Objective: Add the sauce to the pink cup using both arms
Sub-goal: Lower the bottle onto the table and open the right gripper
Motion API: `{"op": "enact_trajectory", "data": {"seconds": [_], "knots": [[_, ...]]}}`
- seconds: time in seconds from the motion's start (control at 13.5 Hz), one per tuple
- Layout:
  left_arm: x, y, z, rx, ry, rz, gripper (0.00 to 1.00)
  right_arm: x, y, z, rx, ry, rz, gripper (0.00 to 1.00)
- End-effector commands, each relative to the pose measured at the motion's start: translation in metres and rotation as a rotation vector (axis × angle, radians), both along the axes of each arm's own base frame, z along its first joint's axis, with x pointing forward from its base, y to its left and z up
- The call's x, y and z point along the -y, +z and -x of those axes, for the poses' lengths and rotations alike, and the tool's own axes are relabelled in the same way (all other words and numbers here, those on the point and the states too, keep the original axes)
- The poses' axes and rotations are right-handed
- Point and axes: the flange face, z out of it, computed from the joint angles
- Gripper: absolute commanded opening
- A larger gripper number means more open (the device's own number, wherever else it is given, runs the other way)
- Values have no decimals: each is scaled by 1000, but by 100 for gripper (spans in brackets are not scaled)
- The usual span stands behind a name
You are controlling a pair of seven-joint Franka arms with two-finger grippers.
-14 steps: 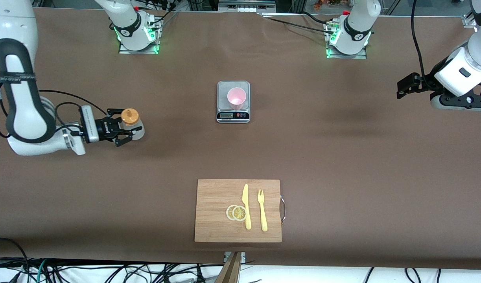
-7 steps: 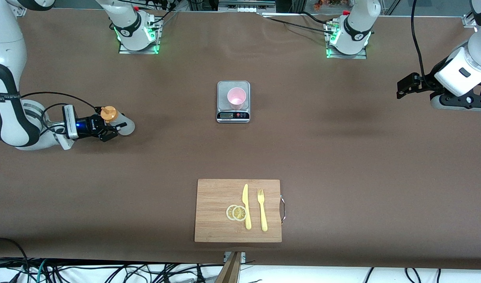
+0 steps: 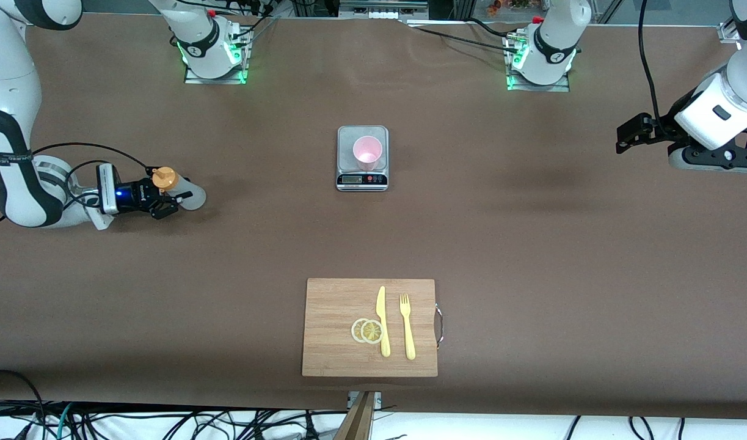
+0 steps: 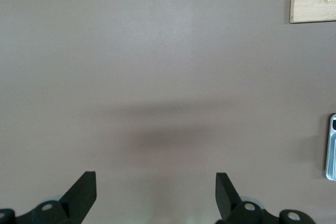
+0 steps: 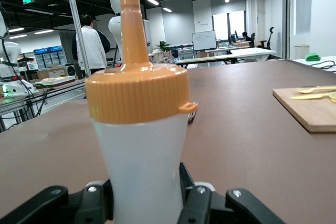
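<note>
Sauce (image 3: 187, 197) in a translucent whitish squeeze bottle with an orange nozzle cap sits gripped in the right end effector (image 3: 168, 200), low over the brown table (image 3: 532, 244) toward the right arm's end; the right wrist view shows black fingers (image 5: 197, 198) clamped on the bottle's body. Pink cup (image 3: 368, 153) stands upright on a small digital scale (image 3: 362, 158) at mid-table, well apart from the bottle. Left end effector (image 3: 630, 135) hangs over the left arm's end of the table with its fingers (image 4: 79, 195) spread wide and nothing between them; that arm waits. Nearer the front camera than the scale lies a wooden cutting board (image 3: 336, 330) carrying two lemon slices (image 3: 367, 330), a yellow knife (image 3: 383, 321) and a yellow fork (image 3: 407, 326). Table covering is plain, matte brown. Room seen from the right wrist is an open hall with ceiling lights, desks and a person in white (image 5: 94, 48).
</note>
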Motion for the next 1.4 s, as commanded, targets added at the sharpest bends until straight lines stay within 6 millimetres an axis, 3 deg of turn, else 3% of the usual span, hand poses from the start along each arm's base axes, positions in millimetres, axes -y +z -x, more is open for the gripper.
{"op": "enact_trajectory", "data": {"seconds": [0.0,0.44,0.52,0.59,0.66,0.74,1.33], "knots": [[-1,3,2,1,-1,-22,100,9,-14,5,17,-5,-12,0],[-1,3,2,1,-1,-22,100,22,-33,14,31,-19,-12,0],[-1,3,2,1,-1,-22,100,22,-34,14,32,-20,-11,5],[-1,3,2,1,-1,-22,100,21,-35,13,33,-24,-9,18],[-1,3,2,1,-1,-22,100,23,-35,13,38,-28,-2,73],[-1,3,2,1,-1,-22,100,23,-34,11,43,-31,-1,100],[-1,3,2,1,-1,-22,100,33,-19,-12,65,-42,42,100]]}}
